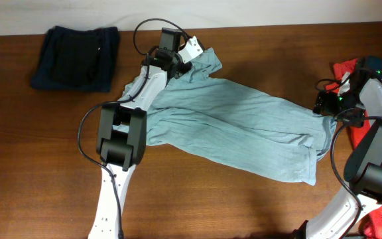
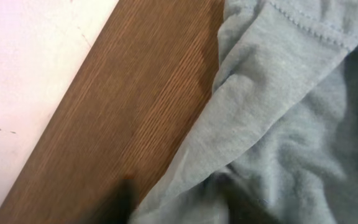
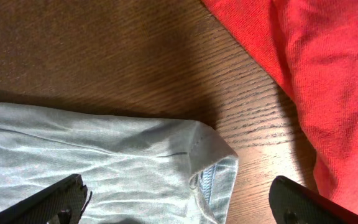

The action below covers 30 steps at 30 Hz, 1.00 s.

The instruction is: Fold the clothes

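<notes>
Overhead, a dark brown wood-grain tabletop (image 1: pixel 231 206) fills the picture, with a pale strip (image 1: pixel 277 12) running beyond its far edge. A large pale grey-blue cotton T-shirt (image 1: pixel 237 129) lies crumpled across the middle. Its long axis runs on a diagonal, from the far left beside the left arm down to the near right by the right arm. A dark navy garment (image 1: pixel 75 58) lies flat at the far left, apart from the T-shirt. A red cotton garment (image 1: pixel 347 70) lies at the right edge, partly under the right arm.

The left fingers (image 1: pixel 176 65) sit on the T-shirt's far-left end. Neither this view nor the left wrist view shows whether they are clenched on the cloth. The left wrist view shows only blurred dark shapes at the bottom edge, plus a stitched hem (image 2: pixel 303 25) and the tabletop's edge against a pale surface (image 2: pixel 30 74).

The right wrist view shows the right fingers (image 3: pixel 61 199) spread wide and released, holding nothing. The T-shirt's folded corner lies on the wood between them, and the red garment is just beside it, with bare wood between the two.
</notes>
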{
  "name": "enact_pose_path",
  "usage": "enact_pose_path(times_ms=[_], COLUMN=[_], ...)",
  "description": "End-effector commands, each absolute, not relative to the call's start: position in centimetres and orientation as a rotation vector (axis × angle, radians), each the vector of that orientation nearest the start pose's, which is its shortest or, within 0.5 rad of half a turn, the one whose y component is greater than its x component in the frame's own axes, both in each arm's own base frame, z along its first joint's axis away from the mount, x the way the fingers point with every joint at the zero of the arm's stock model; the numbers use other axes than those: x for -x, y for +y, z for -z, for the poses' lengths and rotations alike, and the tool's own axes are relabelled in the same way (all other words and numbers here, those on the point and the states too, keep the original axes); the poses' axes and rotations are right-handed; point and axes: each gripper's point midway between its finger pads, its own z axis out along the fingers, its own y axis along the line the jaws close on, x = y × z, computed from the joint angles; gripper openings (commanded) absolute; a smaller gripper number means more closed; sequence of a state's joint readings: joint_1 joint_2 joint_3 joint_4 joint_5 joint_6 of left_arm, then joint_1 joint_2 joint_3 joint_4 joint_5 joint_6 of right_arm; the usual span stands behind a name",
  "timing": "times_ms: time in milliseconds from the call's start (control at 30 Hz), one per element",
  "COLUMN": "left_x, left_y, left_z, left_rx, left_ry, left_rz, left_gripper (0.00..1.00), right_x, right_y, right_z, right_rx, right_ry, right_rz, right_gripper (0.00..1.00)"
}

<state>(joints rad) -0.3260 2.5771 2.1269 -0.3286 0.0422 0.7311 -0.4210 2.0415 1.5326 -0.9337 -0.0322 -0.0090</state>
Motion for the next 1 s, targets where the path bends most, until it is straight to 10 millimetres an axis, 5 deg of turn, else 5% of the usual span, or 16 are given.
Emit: enact_pose_path(times_ms=[0,233,333,600,633,733,833,967], left_x=[-62.5,-62.5,-62.5,-62.7,-62.7,-61.9,-61.5,-61.6], left_y=[-22.2,-22.4,-22.4,-22.5,-22.7,-23.5,-23.4,-23.5], left_z=[-1.7,-1.7,-1.7,-4.3,-4.4,-4.1,-4.1,-7.6], left_rx=[-1.227,-1.229,-1.228,-1.150,-1.153,-1.149,-1.049,-0.755], left_ry=[2.026,2.021,2.021,2.024,2.016,2.036,2.115,2.194], left_rz=[-0.128,-0.119,-0.119,-0.096,-0.083,0.009,0.068,0.192], left_gripper=[0.29,0.28,0.01,0.01,0.10,0.11,0.13,0.13], right_x=[-38.1,-38.1,-38.1,-38.1,-38.1,-38.1,-38.1,-38.1], right_y=[-16.2,-16.2,-16.2,-16.2,-16.2,-16.2,-16.2,-16.2], right_z=[-3.5,-3.5,-3.5,-3.5,-3.5,-3.5,-3.5,-3.5], right_rx=[-0.607,-0.607,-0.607,-0.607,-0.607,-0.607,-0.607,-0.607], right_ry=[2.953,2.953,2.953,2.953,2.952,2.953,2.952,2.952], right_rz=[-0.022,-0.022,-0.022,-0.022,-0.022,-0.022,-0.022,-0.022], right_gripper=[0.99,0.98,0.99,0.98,0.98,0.98,0.99,0.98])
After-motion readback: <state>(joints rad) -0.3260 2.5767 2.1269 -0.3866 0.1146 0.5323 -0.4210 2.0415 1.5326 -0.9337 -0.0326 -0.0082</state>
